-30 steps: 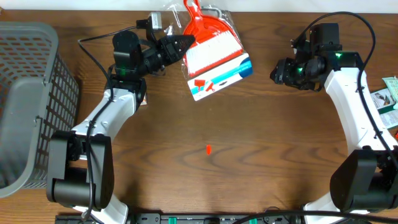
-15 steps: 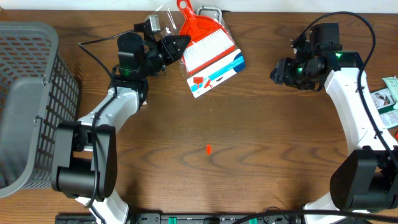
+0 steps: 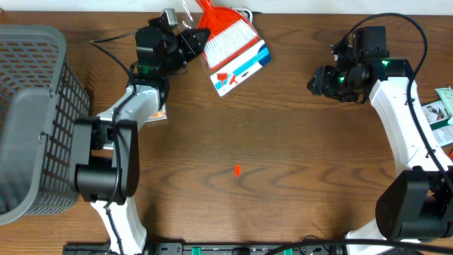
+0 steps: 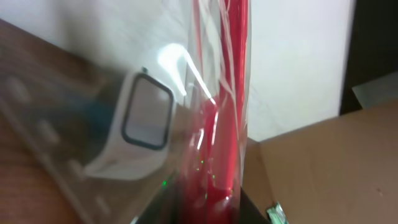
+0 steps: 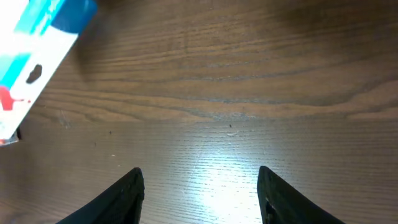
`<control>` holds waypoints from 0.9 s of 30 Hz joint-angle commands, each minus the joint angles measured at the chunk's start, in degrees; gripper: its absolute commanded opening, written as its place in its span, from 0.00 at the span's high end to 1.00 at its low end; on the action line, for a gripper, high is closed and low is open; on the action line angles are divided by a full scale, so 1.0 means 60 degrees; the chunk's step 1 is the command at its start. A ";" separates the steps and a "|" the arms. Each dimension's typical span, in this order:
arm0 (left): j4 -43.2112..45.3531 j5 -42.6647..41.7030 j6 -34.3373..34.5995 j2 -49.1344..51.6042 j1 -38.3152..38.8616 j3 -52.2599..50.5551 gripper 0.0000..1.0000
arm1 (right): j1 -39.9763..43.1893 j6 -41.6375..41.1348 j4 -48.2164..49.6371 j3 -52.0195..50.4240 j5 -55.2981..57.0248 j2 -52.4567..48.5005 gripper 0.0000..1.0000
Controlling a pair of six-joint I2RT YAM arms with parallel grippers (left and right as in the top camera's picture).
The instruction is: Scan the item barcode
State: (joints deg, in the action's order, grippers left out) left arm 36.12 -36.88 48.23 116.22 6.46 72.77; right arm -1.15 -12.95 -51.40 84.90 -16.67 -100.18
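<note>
Presently, left arm reaching to the far worktop point(image 3: 283, 142) edge, left gripper point(image 3: 192, 44) clamped on the dustpan package point(image 3: 230, 53), right arm bent, right gripper point(image 5: 200, 186) over the worktop, jaws apart.

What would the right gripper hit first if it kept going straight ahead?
Probably the bare brown wooden table: the right gripper tilts down toward it. The clear-wrapped red dustpan-and-brush pack lies off to the side of that line, though depth is unclear.

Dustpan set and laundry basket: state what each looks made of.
Dustpan set: glossy red plastic under clear film, judging by the crinkled glare; printed card backing, likely. Laundry basket: matte gray moulded plastic, by its lattice wall.
</note>
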 commanded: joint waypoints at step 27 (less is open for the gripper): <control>0.0211 0.1308 0.0492 0.1494 -0.0109 0.1490 0.93 | -0.0011 0.0066 0.0539 0.0011 0.0022 -0.0044 0.44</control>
State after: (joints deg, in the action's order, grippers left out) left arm 36.45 -30.48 51.03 125.38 6.00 79.13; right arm -1.15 -12.95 -48.31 84.90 -16.67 -100.18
